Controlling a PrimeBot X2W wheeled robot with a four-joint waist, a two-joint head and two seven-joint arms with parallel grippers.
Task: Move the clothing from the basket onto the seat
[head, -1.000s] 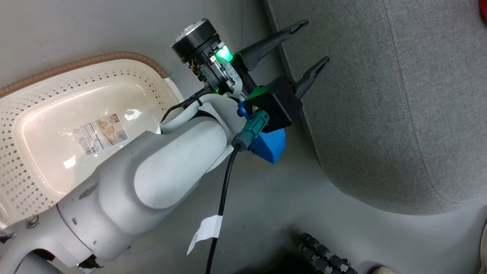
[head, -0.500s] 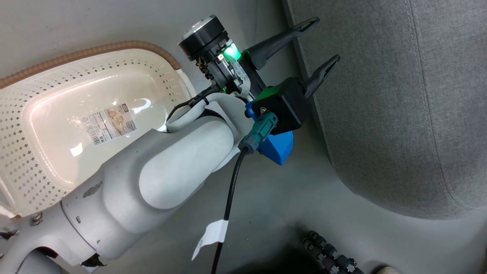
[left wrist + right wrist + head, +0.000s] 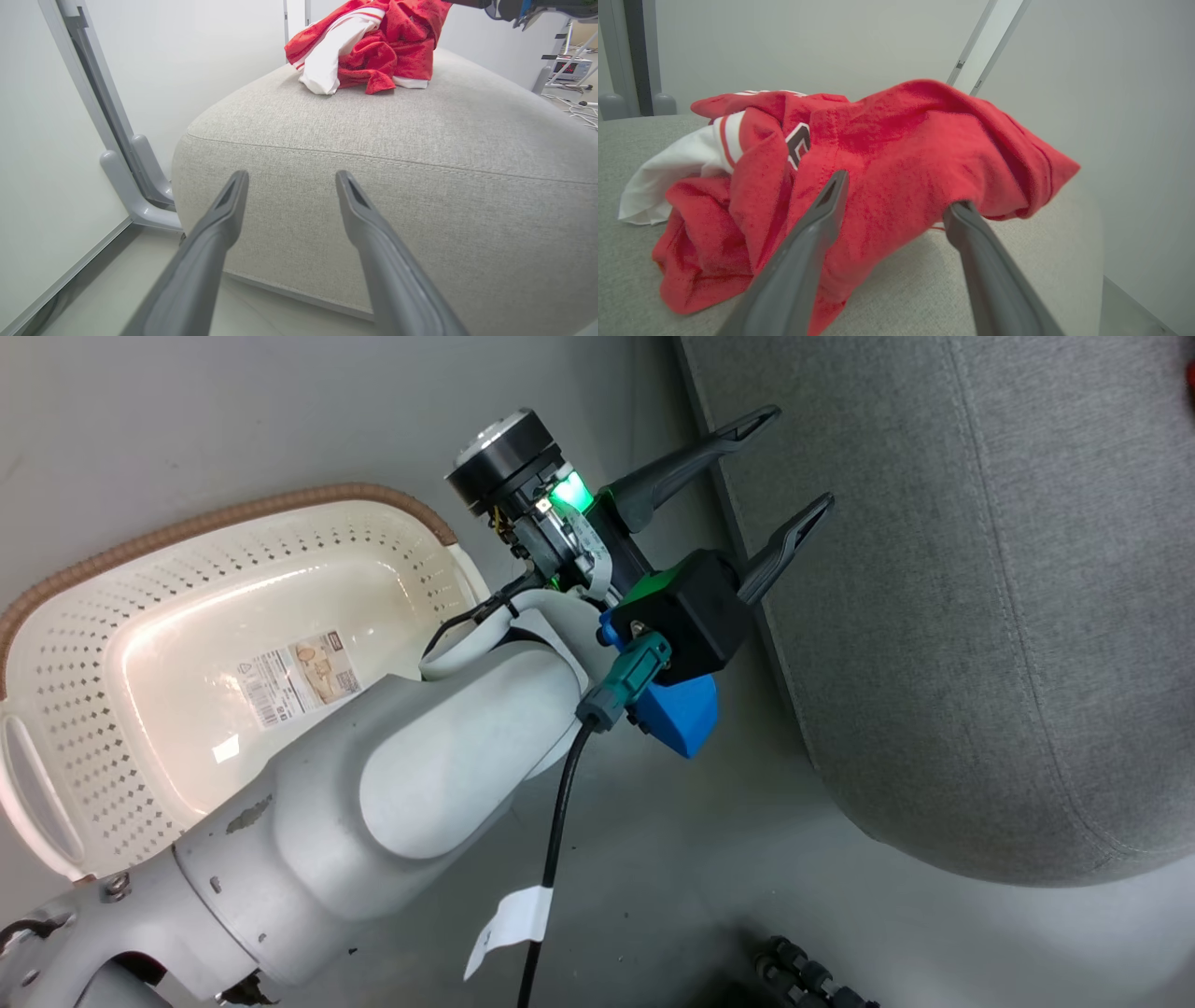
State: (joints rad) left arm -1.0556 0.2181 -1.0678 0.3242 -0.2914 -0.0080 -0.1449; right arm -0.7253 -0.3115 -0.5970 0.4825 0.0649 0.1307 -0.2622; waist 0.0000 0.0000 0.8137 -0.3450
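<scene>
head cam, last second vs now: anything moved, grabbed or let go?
No thing visibly moved: the whole head view shifted, so the camera moved. Left gripper stayed open beside the seat, holding nothing; basket stayed empty. Right gripper now stands open at the clothing on the seat, with no earlier picture to compare.

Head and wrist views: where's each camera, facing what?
Head view: from the head, down at empty basket and seat edge; left forearm, open left hand.
Left wrist view: low beside the seat, facing its side, clothing on top; own fingers.
Right wrist view: over the seat, facing the clothing close; open right hand.
Both wrist views share clothing on the seat.
</scene>
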